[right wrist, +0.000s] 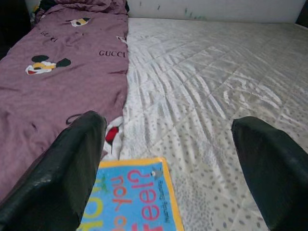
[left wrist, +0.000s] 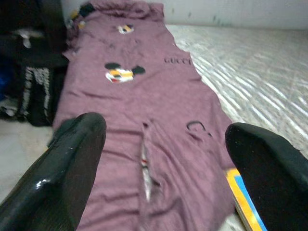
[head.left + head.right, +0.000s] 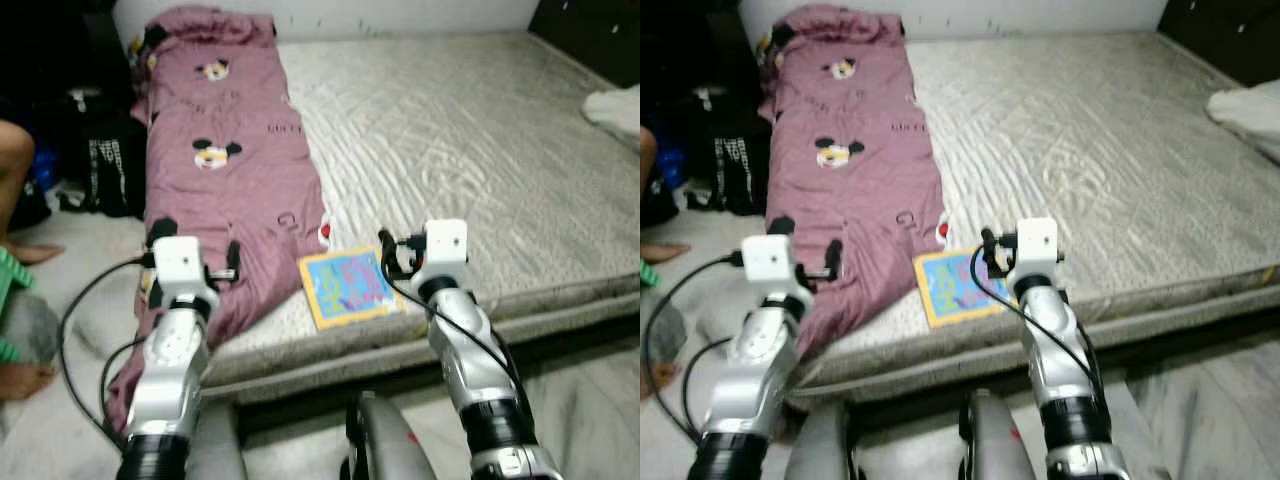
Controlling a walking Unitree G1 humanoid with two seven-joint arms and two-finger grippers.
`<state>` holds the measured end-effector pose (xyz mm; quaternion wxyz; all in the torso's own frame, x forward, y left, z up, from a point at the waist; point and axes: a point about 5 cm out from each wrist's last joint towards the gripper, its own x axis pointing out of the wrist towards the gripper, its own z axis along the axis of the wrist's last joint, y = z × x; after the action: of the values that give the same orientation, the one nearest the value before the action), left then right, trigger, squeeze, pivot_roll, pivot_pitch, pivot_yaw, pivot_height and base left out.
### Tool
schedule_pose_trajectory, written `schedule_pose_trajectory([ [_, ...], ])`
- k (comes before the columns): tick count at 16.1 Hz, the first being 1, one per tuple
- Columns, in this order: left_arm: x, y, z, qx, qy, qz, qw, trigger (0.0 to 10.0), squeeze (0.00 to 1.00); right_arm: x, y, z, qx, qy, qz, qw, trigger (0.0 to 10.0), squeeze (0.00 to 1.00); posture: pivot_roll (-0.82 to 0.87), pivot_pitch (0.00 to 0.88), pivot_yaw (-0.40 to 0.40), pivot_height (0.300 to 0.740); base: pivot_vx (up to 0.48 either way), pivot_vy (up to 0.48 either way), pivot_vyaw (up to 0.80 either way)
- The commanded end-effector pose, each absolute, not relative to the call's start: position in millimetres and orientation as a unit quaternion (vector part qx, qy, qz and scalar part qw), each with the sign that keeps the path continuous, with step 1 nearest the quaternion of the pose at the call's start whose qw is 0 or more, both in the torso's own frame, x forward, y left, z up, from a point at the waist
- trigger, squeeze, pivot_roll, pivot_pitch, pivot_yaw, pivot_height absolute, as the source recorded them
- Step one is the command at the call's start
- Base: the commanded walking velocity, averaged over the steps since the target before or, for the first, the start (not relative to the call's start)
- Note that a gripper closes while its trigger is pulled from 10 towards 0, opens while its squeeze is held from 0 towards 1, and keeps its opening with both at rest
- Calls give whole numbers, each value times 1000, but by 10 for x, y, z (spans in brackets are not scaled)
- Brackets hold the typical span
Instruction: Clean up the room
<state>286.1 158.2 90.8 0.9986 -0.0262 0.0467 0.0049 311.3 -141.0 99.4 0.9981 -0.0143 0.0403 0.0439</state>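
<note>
Blue-and-yellow book lies on the mattress just beneath the wide-open, empty right gripper.

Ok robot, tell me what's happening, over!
Left gripper open above purple Mickey-print blanket. Right gripper open over blue-and-yellow picture book at grey quilted mattress edge. Nothing held yet. A person's bare feet nearby.

bed: grey quilted mattress | purple blanket: lies along the bed's left edge | colourful book: flat at the bed's near edge, just beside the blanket
</note>
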Motion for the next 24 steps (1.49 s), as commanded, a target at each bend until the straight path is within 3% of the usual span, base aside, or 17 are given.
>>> schedule_pose_trajectory([
  [1, 2866, 1546, 836, -30, 67, 1, 997, 10000, 0, 3101, -1436, 1018, -14, 35, 39, 999, 10000, 0, -121, 24, -29, 572, 0, 0, 0],
  [2, 2887, 1499, 813, -31, 74, -7, 997, 10000, 0, 3099, -1449, 1027, -18, 33, 39, 999, 10000, 0, -124, 25, -32, 557, 0, 0, 0],
  [13, 2957, 1465, 796, -65, 83, 23, 994, 10000, 0, 3070, -1517, 1077, -21, 34, 38, 998, 10000, 0, -137, 57, -61, 557, 0, 0, -145],
  [20, 3078, 1682, 788, -100, 83, 102, 986, 10000, 0, 2881, -1782, 1166, -35, 33, 19, 999, 10000, 0, -216, 128, -54, 537, 0, 0, 0],
  [24, 3241, 1627, 775, -140, 111, 104, 978, 10000, 0, 2723, -1983, 1211, -63, 50, 4, 997, 10000, 0, -246, 177, -61, 522, 0, 0, 0],
])
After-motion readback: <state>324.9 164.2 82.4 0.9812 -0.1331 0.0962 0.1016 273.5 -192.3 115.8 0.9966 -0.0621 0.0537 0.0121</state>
